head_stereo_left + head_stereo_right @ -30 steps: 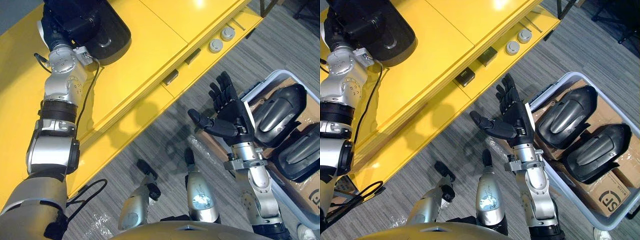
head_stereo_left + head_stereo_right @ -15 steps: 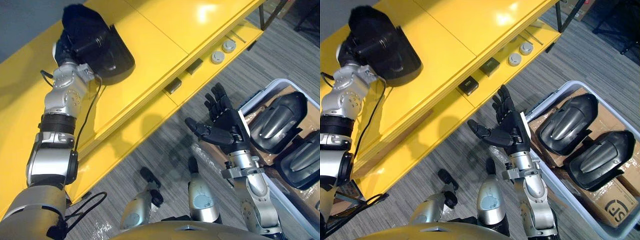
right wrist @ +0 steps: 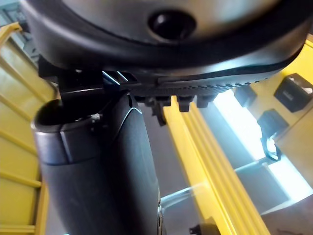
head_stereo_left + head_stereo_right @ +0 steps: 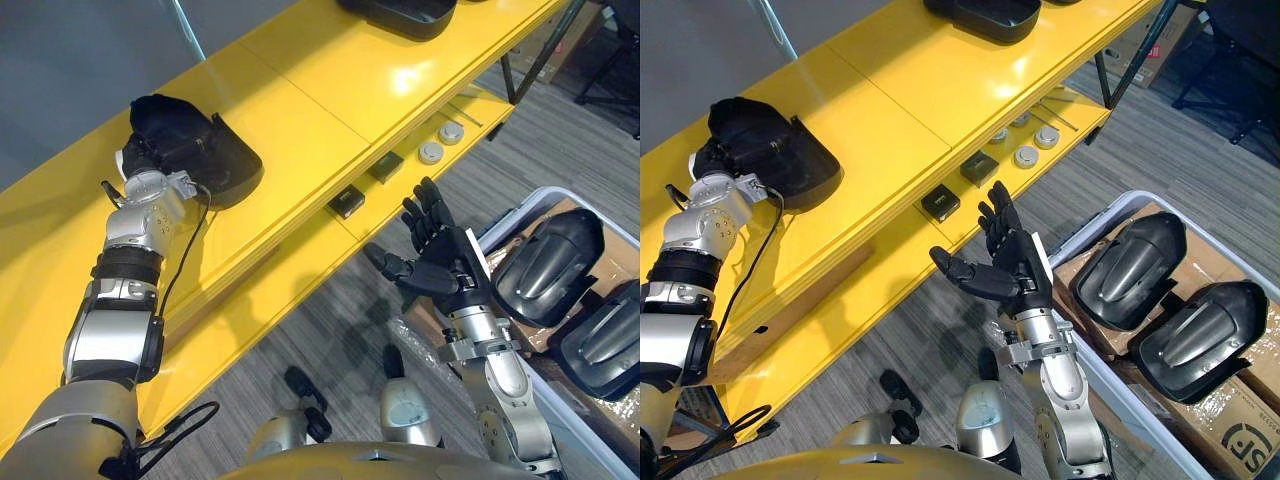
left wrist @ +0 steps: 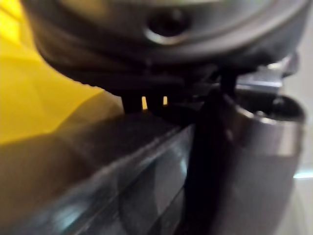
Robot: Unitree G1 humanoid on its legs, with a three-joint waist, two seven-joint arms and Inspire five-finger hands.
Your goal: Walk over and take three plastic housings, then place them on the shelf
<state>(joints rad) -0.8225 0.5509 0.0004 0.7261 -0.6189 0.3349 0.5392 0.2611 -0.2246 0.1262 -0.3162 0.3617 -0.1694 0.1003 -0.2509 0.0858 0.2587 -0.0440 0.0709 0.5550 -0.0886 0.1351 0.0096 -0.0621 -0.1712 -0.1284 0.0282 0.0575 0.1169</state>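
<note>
One plastic housing (image 4: 228, 172) lies on the top board of the yellow shelf (image 4: 330, 90), with the left robot hand (image 4: 712, 158) against its near end; finger state cannot be determined. A second housing (image 4: 400, 12) lies at the shelf's far end. Two more housings (image 4: 1127, 270) (image 4: 1193, 338) lie side by side in the grey bin (image 4: 1108, 218). The right robot hand (image 4: 1012, 268) hangs over the floor (image 4: 920, 340) beside the bin, fingers spread, holding nothing.

1 dark printed logo (image 4: 1238, 441) on cardboard box (image 4: 1200, 405) (in grey bin (image 4: 1105, 215), rt side).
</note>
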